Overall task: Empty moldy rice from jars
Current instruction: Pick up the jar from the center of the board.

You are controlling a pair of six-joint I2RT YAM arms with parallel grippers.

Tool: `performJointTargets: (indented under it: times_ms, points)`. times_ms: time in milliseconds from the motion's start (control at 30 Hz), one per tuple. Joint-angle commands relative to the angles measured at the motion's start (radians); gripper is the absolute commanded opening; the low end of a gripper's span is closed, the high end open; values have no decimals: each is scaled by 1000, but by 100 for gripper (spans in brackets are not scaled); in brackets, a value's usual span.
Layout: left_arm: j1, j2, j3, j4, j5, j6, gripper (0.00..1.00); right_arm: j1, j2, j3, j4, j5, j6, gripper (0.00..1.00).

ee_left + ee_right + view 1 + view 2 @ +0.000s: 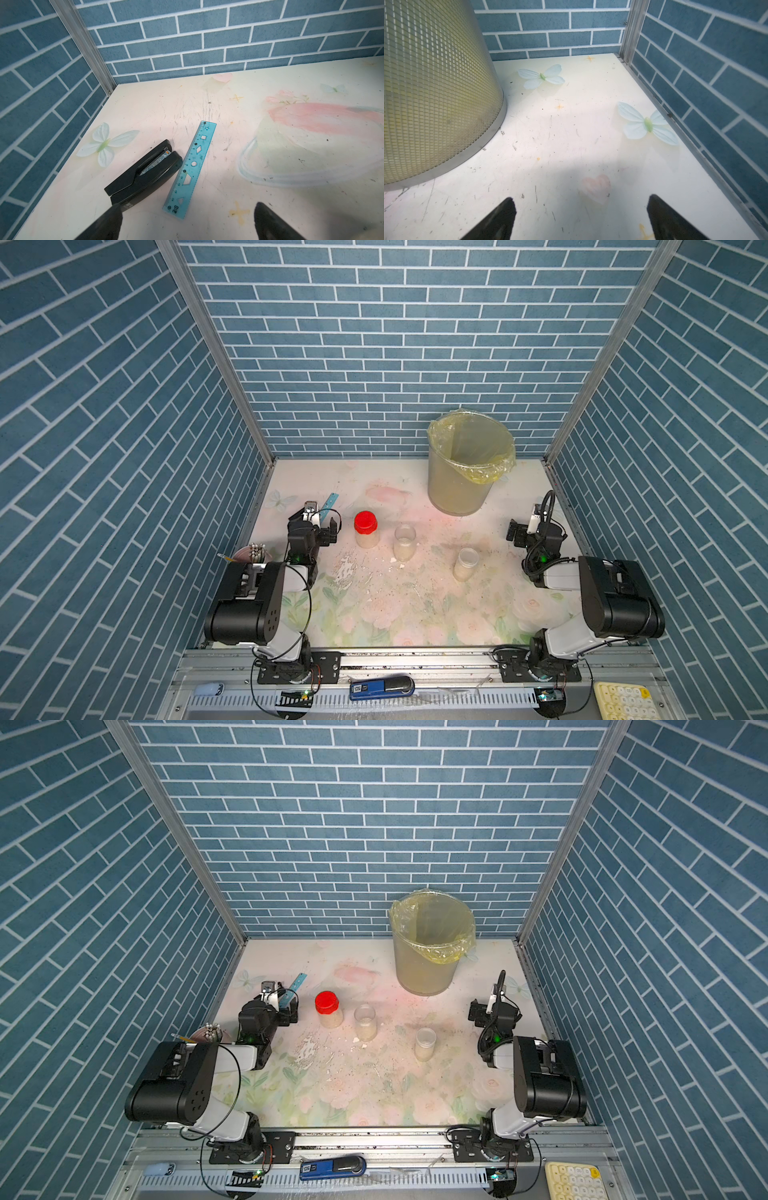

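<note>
Left end effector [188,207] and right end effector [581,197] both gape, empty. Three jars stand upright on the surface [374,614] — red-capped jar [366,531], middle jar [404,542], right jar [466,564] — with rice [367,541] low inside. I judge them light, rigid and slick, so I'd grip the body below the lid. Mould and lid seating are too small to make out.

Left arm [245,610], right arm [615,605]: black housings, white links, black cables [309,605], green wrist lights [297,558]; left hand [188,205], right hand [581,199] black.
</note>
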Motion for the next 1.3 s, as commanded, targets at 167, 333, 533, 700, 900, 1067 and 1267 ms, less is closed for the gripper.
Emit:
performJointTargets:
  times_ms: [167, 333, 533, 700, 900, 1067, 1267]
  points:
    - [5, -5, -6, -7, -5, -6, 100, 0, -10, -6, 11, -55, -21, 99]
    - [3, -18, -58, 82, 1, -2, 100, 8, -26, -115, 203, -114, -53, 99]
    - [-26, -155, -173, 170, 30, 45, 100, 16, -21, -225, 414, -167, -84, 99]
    - [-26, -306, -185, 59, -10, 32, 100, 16, -124, -171, 207, -170, -89, 99]
    - [-28, -462, -110, -179, -19, -2, 100, 18, -292, -99, -68, -180, -72, 99]
    - [-36, -524, -42, -324, -5, -76, 99, 17, -451, -20, -344, -146, 61, 99]
    - [-41, -566, 13, -455, 23, -223, 99, 22, -563, 160, -784, -203, 242, 99]
